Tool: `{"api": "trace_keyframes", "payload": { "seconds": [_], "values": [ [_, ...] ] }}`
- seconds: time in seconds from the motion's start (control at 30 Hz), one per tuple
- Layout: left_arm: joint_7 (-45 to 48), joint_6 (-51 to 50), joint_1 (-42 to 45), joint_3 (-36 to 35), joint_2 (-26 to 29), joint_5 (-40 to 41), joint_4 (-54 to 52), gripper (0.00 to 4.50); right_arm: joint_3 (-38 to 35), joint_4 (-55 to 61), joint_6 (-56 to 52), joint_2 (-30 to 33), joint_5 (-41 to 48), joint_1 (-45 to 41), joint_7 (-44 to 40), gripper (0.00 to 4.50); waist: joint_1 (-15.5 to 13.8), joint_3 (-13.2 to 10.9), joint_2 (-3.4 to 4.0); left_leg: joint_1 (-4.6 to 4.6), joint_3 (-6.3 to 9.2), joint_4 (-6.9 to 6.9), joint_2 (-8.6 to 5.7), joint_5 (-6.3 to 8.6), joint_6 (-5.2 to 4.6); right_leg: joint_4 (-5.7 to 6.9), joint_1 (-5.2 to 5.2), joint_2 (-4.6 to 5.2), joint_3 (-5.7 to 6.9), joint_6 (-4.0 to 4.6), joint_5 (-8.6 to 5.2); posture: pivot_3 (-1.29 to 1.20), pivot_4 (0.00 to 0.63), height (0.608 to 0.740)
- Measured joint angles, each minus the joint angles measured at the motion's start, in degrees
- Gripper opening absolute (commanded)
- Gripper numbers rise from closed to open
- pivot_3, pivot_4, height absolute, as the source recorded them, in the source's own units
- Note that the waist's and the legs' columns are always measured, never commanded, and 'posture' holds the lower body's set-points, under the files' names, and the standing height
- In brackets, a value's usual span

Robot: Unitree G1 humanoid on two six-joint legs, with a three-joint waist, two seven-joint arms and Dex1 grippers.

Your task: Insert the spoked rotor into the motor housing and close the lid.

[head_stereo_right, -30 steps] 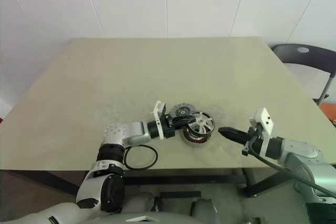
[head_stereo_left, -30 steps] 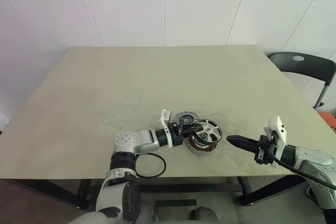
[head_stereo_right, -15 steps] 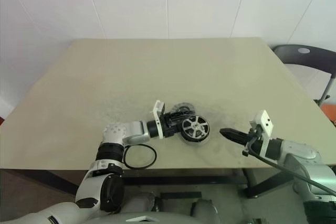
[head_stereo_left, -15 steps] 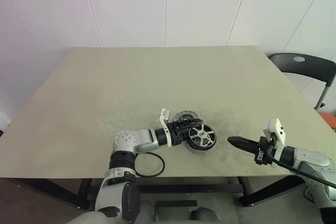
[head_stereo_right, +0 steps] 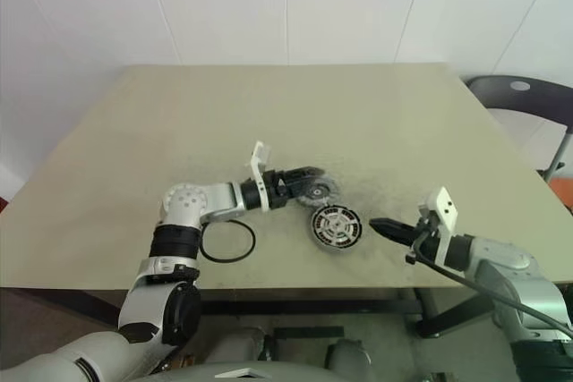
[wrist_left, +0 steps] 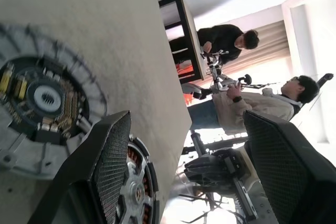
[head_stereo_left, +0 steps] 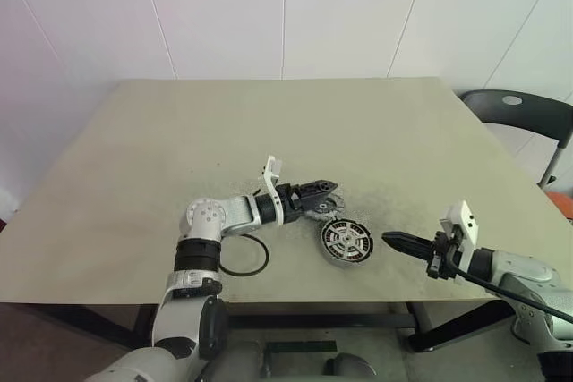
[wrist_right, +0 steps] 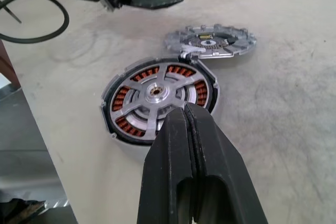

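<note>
The spoked rotor [wrist_right: 157, 92] lies flat inside the motor housing [wrist_right: 122, 100], its silver spokes over the copper coils. The pair sits near the table's front edge [head_stereo_left: 346, 241]. The lid [wrist_right: 210, 40], a grey slotted disc, lies on the table just behind the housing, touching its rim. My left gripper [head_stereo_left: 319, 196] hovers open over the lid, pointing right, with nothing between its fingers [wrist_left: 107, 161]. My right gripper [head_stereo_left: 392, 239] is shut and empty, its tip a short way to the right of the housing and aimed at it.
A black cable of my left arm hangs in a loop beside the forearm, near the front edge. A dark chair [head_stereo_left: 519, 112] stands off the table's right side. Two people [wrist_left: 236, 98] are far beyond the table.
My left gripper has opened and let go of the rotor, which went from tilted on the housing to flat inside it. The gripper then rose and drew back towards the lid.
</note>
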State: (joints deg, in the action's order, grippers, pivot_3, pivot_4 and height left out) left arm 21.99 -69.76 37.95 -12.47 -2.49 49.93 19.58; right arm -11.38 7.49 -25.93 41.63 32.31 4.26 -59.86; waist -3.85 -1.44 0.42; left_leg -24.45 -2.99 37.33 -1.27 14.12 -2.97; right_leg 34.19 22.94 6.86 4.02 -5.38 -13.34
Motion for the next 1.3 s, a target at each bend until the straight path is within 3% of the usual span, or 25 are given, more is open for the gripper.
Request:
{"api": "trace_keyframes", "payload": {
  "seconds": [0.07, 0.17, 0.3, 0.47, 0.5, 0.77, 0.93, 1.07, 1.3],
  "values": [
    [0.9, 2.7, -0.1, 2.8, 0.1, -2.1, -3.1, 3.62, 0.1, 0.2, -0.1, 0.0, 0.0, 0.0, 0.1, 0.00, 0.0, 0.0, 0.00, 0.00, 0.00, 0.00, 0.00, 0.00, 0.00, 0.00, -0.12, 0.00, -0.01, 0.00, 0.00, 0.00, 0.000, 0.740],
    [4.4, 12.0, -1.3, 9.0, 1.1, -7.5, -7.6, 3.05, 0.3, 0.3, -0.1, 0.0, 0.0, 0.0, 0.4, 0.00, 0.1, 0.0, 0.03, 0.03, -0.02, -0.02, 0.00, 0.00, 0.00, 0.01, -0.18, -0.01, -0.03, 0.01, 0.00, 0.00, 0.000, 0.740],
    [13.5, 30.3, -7.3, 21.0, 5.4, -19.2, -9.2, 1.77, 0.4, 0.3, -0.2, 0.0, 0.0, 0.0, 0.6, 0.00, 0.2, 0.1, 0.14, 0.09, -0.14, -0.13, 0.04, -0.01, 0.01, 0.01, -0.14, -0.05, -0.09, 0.03, 0.00, 0.00, 0.000, 0.740],
    [18.9, 40.8, -11.3, 25.4, 5.5, -25.1, -6.1, 0.13, 0.9, 0.3, -0.2, -0.1, -0.1, -0.1, 0.8, 0.00, -0.2, 0.1, 0.13, 0.04, -0.12, 0.00, 0.04, 0.01, -0.02, -0.02, 0.05, -0.02, -0.08, 0.03, 0.00, 0.00, 0.000, 0.740],
    [19.2, 42.4, -11.3, 25.5, 5.4, -25.8, -5.6, 0.02, 1.1, 0.3, -0.2, -0.1, -0.1, -0.1, 0.8, 0.00, -0.1, 0.1, 0.13, 0.04, -0.12, 0.01, 0.04, 0.02, -0.04, -0.02, 0.05, -0.01, -0.08, 0.03, 0.01, 0.00, 0.000, 0.740],
    [26.7, 54.3, -10.8, 26.5, 2.6, -28.2, -2.4, 0.02, 2.1, -0.1, 0.1, -0.6, -1.1, -0.8, 1.1, 0.00, -0.1, 0.1, 0.12, 0.04, -0.12, 0.02, 0.04, -0.05, -0.18, 0.02, -0.14, -0.07, -0.05, 0.03, 0.01, 0.00, 0.000, 0.740],
    [31.7, 52.7, -10.5, 27.8, 3.0, -28.3, -1.1, 0.02, 2.4, -0.2, 0.2, -0.8, -1.9, -0.8, 1.1, 0.00, 0.0, 0.1, 0.13, 0.05, -0.12, 0.13, 0.04, -0.07, -0.22, 0.05, -0.17, -0.11, 0.02, 0.02, 0.01, 0.00, 0.000, 0.740],
    [32.5, 52.2, -9.1, 33.5, 6.2, -34.9, 4.5, 0.02, 2.8, -0.3, 0.5, -0.9, -2.6, -0.8, 1.4, 0.00, 0.0, 0.1, 0.13, 0.13, -0.11, 0.19, 0.04, -0.06, -0.23, 0.08, -0.17, -0.19, 0.06, 0.02, 0.01, 0.00, 0.000, 0.740],
    [32.9, 48.5, -8.0, 33.0, 6.5, -35.6, 4.7, 0.02, 3.1, -0.5, 0.6, -1.4, -2.9, -0.7, 2.0, 0.00, 0.1, 0.1, 0.14, 0.14, 0.00, 0.43, 0.07, 0.09, -0.20, 0.09, -0.26, -0.09, 0.09, 0.01, 0.01, 0.00, 0.000, 0.740]
  ]
}}
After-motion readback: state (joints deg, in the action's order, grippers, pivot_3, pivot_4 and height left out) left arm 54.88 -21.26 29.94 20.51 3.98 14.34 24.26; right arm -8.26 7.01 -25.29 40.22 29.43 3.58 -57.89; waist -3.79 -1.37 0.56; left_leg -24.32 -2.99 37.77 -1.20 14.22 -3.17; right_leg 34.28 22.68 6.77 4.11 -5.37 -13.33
